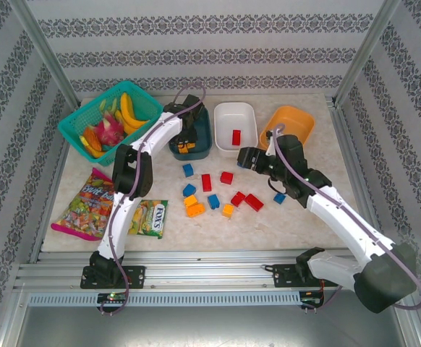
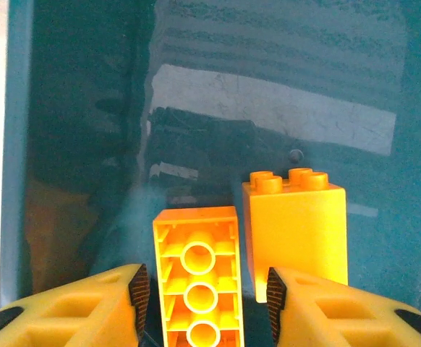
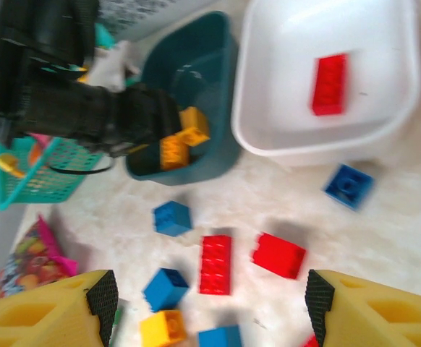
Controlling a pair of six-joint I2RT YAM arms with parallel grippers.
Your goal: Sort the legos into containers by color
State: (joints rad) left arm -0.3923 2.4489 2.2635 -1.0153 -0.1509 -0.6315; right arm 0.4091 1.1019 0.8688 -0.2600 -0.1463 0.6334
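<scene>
Dropping an orange brick [image 2: 196,246] into the dark teal tub [image 2: 283,87] seems the step in hand: the left gripper [image 2: 205,293] stands slightly apart around it, on the tub floor beside a second orange brick [image 2: 297,224]. The right gripper [image 3: 209,296] hangs wide apart, empty, above the table [image 3: 391,238]; next it should lower onto a blue brick.

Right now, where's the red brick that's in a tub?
Top view: the red brick lies in the white tub, between the dark teal tub on its left and the orange tub.
</scene>
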